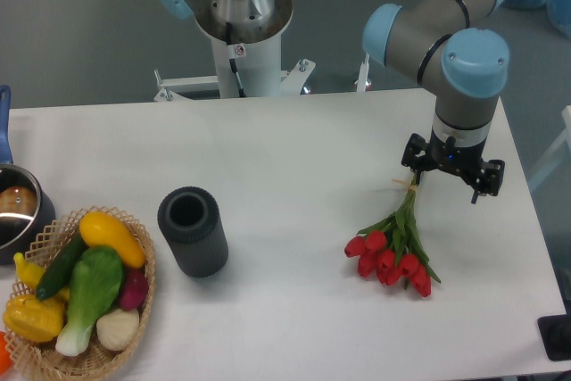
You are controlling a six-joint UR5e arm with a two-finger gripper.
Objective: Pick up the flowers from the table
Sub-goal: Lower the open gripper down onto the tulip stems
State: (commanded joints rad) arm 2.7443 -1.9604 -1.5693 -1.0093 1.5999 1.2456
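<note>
The flowers (pixel 393 253) lie right of centre on the desk (pixel 294 158), blooms toward the lower edge. The hand (pixel 451 169) sits at the stem ends — likely the easiest grip — though it does not pinch them.

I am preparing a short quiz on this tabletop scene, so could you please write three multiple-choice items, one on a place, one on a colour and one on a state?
1. Where do the flowers lie on the table?
A. Right part, below the gripper
B. Inside the basket
C. Beside the pot

2. What colour are the flower heads?
A. Yellow
B. Red
C. White

3. How does the dark cylinder stand?
A. Tipped on its side
B. Stacked on the basket
C. Upright, opening up

Answers: 1 A, the bunch lies at the right with its stem ends under the gripper. 2 B, the tulip heads are red. 3 C, its round opening faces upward.
</note>
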